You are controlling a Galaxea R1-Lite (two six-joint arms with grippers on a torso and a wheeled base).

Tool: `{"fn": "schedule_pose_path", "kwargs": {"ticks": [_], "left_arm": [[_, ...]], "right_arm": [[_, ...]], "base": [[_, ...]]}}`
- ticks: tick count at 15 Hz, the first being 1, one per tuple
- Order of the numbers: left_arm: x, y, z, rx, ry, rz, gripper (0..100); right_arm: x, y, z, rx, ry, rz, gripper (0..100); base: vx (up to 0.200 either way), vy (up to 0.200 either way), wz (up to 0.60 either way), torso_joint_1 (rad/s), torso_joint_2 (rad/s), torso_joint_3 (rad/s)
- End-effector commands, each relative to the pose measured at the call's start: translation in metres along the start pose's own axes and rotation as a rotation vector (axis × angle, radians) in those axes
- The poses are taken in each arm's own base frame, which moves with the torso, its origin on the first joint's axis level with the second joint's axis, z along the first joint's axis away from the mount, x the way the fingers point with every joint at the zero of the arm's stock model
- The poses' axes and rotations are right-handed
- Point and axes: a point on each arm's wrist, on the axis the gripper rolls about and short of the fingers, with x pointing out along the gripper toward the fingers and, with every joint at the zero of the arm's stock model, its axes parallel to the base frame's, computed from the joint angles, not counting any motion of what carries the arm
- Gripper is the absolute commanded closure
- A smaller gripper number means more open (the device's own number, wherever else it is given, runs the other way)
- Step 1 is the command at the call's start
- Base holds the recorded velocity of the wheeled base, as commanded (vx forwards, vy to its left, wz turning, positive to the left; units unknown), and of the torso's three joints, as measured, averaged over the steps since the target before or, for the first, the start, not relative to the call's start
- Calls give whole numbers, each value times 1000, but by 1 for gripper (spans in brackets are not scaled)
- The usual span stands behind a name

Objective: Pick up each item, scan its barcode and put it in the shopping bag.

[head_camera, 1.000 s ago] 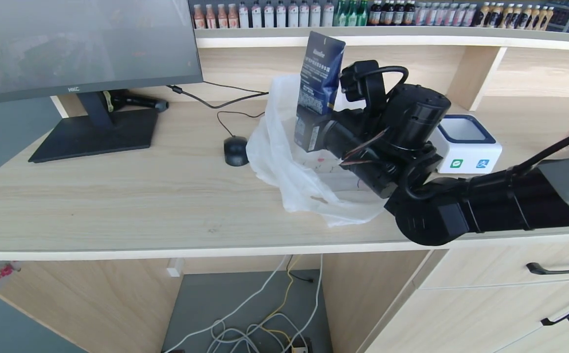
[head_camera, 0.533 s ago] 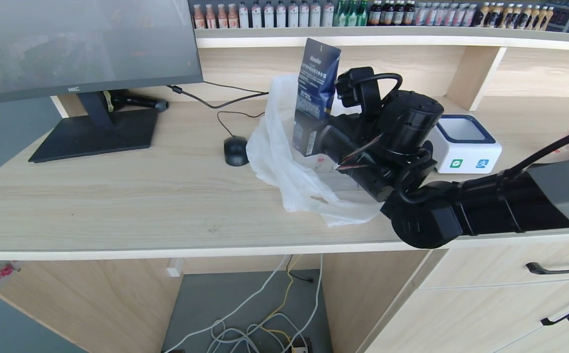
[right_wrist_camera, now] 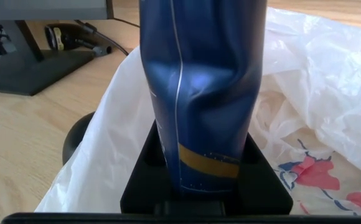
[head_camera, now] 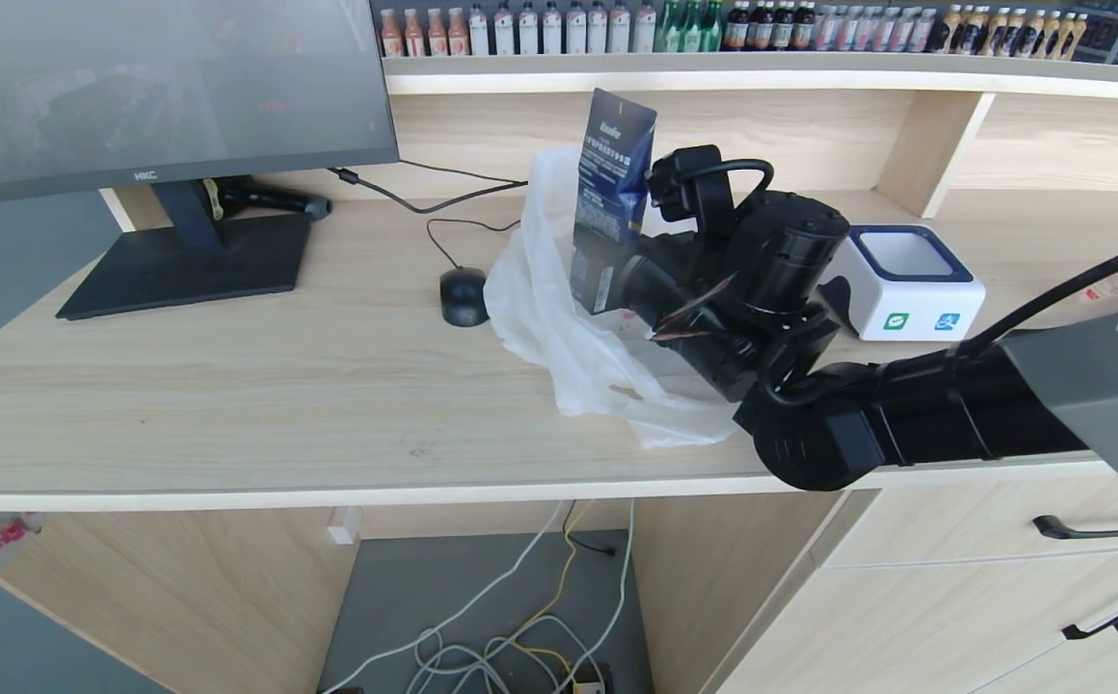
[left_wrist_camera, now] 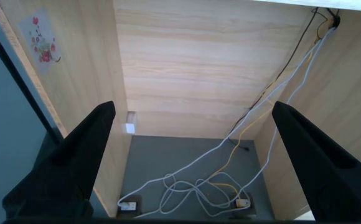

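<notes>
My right gripper (head_camera: 607, 275) is shut on a dark blue pouch (head_camera: 610, 193), holding it upright over the mouth of the white plastic shopping bag (head_camera: 569, 328) on the counter. In the right wrist view the blue pouch (right_wrist_camera: 202, 87) stands pinched between the black fingers (right_wrist_camera: 144, 163), with the shopping bag (right_wrist_camera: 317, 81) spread behind and below it. The white barcode scanner (head_camera: 906, 284) with a blue rim sits on the counter to the right of the bag. My left gripper (left_wrist_camera: 193, 162) hangs open below the counter, facing the floor cables.
A monitor (head_camera: 164, 87) on a black stand occupies the counter's back left. A black mouse (head_camera: 464, 296) lies just left of the bag, its cable trailing back. A shelf of bottles (head_camera: 713, 27) runs behind. Drawers (head_camera: 1002, 540) are under the counter at right.
My right gripper has carried the pouch down and to the left, closer over the bag's opening. The left arm has not moved.
</notes>
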Motion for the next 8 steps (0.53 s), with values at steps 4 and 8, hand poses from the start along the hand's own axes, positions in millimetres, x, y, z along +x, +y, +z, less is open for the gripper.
{"fn": "schedule_pose_path", "kwargs": {"ticks": [4, 8], "left_arm": [[0, 0, 0, 0, 0, 0, 0], [0, 0, 0, 0, 2, 0, 0]], "right_arm": [[3, 2, -11, -1, 21, 5, 100], [3, 4, -11, -1, 21, 6, 100]], "base": [[0, 0, 0, 0, 0, 0], [0, 0, 0, 0, 0, 0]]}}
